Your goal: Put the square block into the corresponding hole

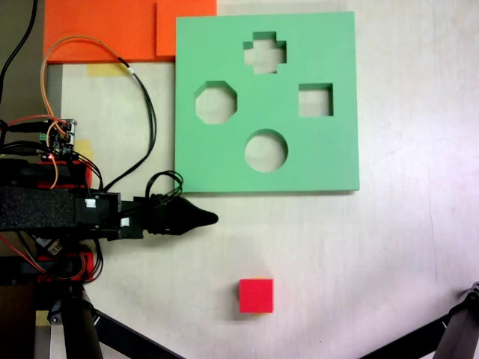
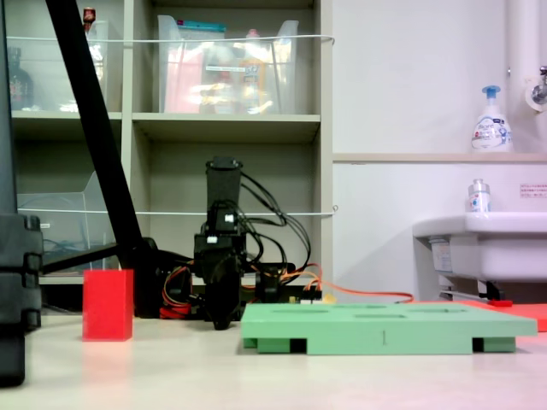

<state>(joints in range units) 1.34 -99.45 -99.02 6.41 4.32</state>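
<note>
A: Going left to right in the first exterior view, we meet the arm first, lying across the left edge with its black gripper point(image 1: 202, 218) pointing toward the first exterior view's right. The tip tapers to one dark point, so we read the fingers as drawn together with nothing between them.

B: In the second exterior view we see the gripper point(image 2: 220, 323) end-on, tip down near the table, wires looped around it. We can't confirm the fingers from there.

A: Next comes the square block point(image 1: 256, 295), below and to the right of the gripper tip, well apart from it. We see a bright red cube, plain and smooth, sitting flat on the pale table point(image 1: 404, 247).

B: In the second exterior view the block point(image 2: 108, 305) stands upright at the left, clear of everything.

A: Then the green foam board point(image 1: 209, 161), above the block, with four cutouts. The square hole point(image 1: 315, 100) is on its right side, empty, the table showing through it.

B: From the second exterior view we see the board point(image 2: 385, 329) only edge-on; the hole can't be made out. Two orange foam slabs point(image 1: 105, 30) touch the board's top-left corner.
</note>
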